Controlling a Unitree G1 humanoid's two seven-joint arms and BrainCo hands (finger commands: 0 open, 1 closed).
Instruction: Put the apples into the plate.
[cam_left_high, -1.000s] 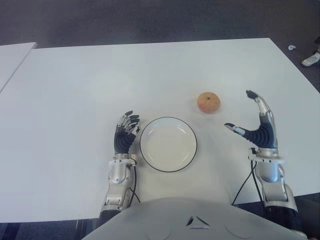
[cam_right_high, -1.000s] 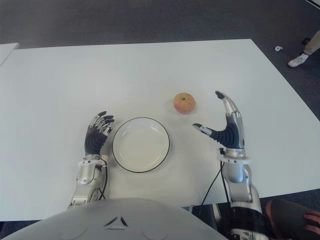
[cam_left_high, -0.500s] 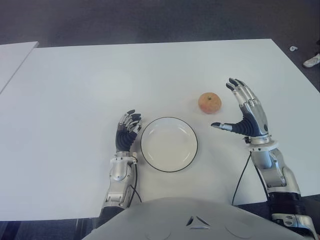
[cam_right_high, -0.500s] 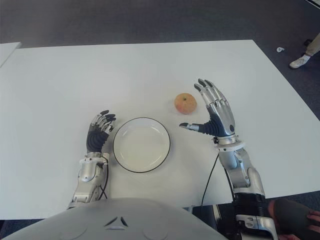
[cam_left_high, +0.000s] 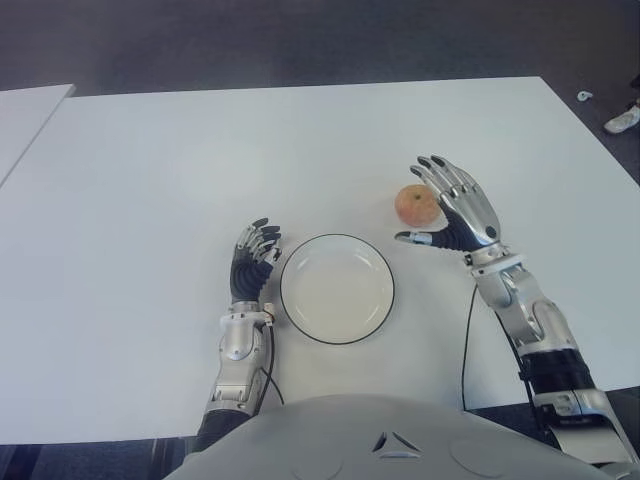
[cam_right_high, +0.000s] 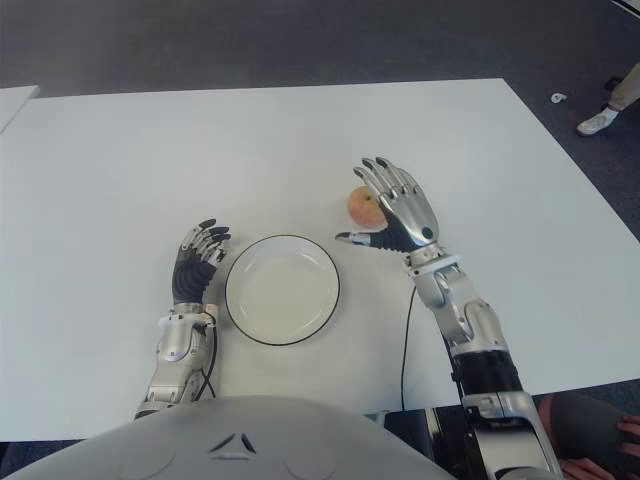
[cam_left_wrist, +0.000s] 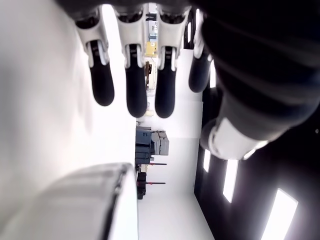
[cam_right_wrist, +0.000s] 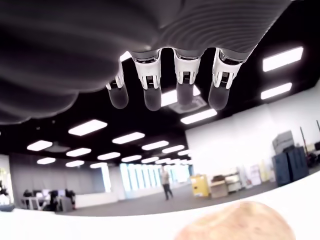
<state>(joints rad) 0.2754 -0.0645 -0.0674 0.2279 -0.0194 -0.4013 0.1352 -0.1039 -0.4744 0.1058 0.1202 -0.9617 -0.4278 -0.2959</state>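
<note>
- One apple (cam_left_high: 414, 204) lies on the white worktop (cam_left_high: 150, 180), toward the right half and roughly midway between the near and far edges; it is outside the plate, a little beyond and to the right of it.
- The white plate (cam_left_high: 337, 289) with its thin dark rim sits near the worktop's near edge, about at the centre, and holds nothing.
- The right hand (cam_left_high: 452, 208) is spread wide just beside the apple on its right, fingers extended above and around the fruit and the thumb (cam_left_high: 415, 238) reaching out on the near side. It has hold of nothing.
- From the right wrist view the four fingertips (cam_right_wrist: 152, 97) hang open with clear space between them and the apple (cam_right_wrist: 238, 224); no contact shows.
- The left hand (cam_left_high: 252, 262) shows just beside the plate's left rim, close to the near edge. Its fingers are loosely bent, and they grasp nothing.
- In the left wrist view those fingers (cam_left_wrist: 136, 97) point out over the bare worktop with the palm empty.
- A second white surface (cam_left_high: 25, 112) shows at the far left, apart from the worktop, across a narrow gap.
- Dark floor (cam_left_high: 300, 40) runs beyond the far edge.
</note>
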